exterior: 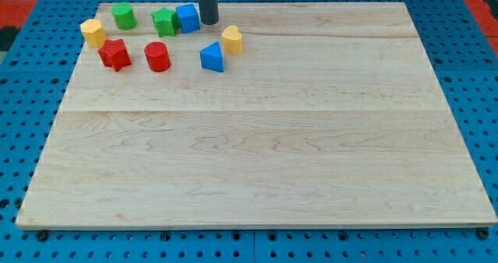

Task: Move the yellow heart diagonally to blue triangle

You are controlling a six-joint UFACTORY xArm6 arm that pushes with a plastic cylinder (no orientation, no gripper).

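Note:
The yellow heart (232, 40) sits near the view's top left of centre, just up and right of the blue triangle (212, 57), close to it. My tip (208, 21) is at the view's top, above and left of the yellow heart, right beside the blue cube (187, 18). It touches neither the heart nor the triangle.
A green star (164, 21) sits against the blue cube's left. A green cylinder (123, 16), a yellow block (92, 33), a red star (114, 54) and a red cylinder (157, 57) lie further left. The wooden board (257, 138) rests on a blue pegboard.

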